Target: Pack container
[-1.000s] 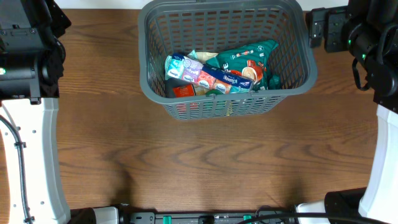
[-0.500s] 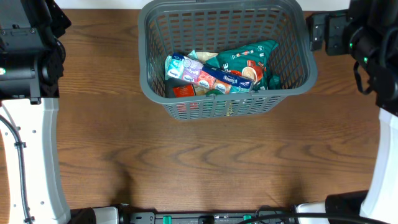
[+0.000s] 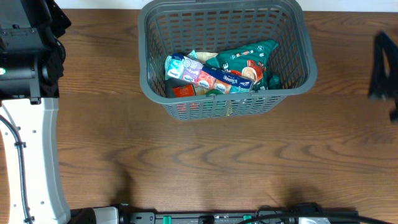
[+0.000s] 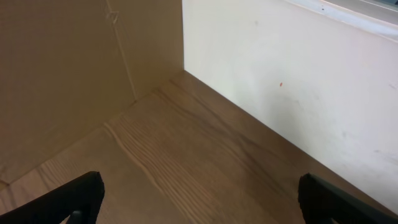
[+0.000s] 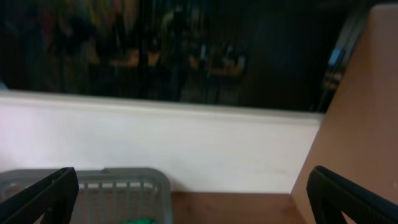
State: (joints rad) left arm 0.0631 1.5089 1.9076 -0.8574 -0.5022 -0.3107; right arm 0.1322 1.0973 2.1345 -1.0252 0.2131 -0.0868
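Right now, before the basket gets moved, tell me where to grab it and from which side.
Probably the thick rim of the container, midway along its left short side, coming down from above, one finger inside, one outside. The rim is bare there and the packets lie low on the floor.

Legible text: none.
- Blue-and-white packet, in the container: printed markings, too small to read.
- Dark blue packet: pale lettering, blurred, not readable.
- Green pouch: white and red print, not readable.
- Red pack: markings indistinct.

No brand, number or sign can be made out in either wrist view.
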